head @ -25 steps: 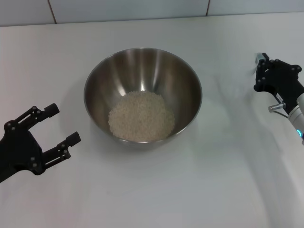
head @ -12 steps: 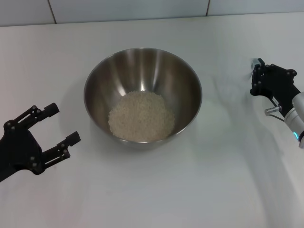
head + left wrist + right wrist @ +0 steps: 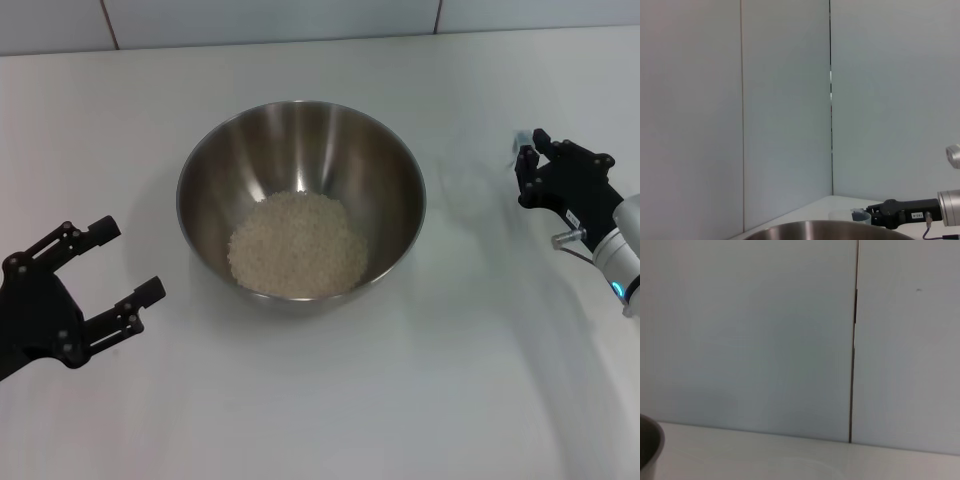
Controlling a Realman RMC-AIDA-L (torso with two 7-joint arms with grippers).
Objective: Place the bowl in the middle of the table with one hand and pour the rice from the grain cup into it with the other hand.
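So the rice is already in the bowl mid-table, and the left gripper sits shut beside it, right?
Not quite. The head view shows the rice in the bowl mid-table, but the left gripper beside it is open, with its fingers spread apart.

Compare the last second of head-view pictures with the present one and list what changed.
The right gripper slid across the table toward the bowl, ending nearer it but still apart, beside the faint clear grain cup. The left gripper barely moved, jaws spread as before. The bowl and the rice in it stayed put.
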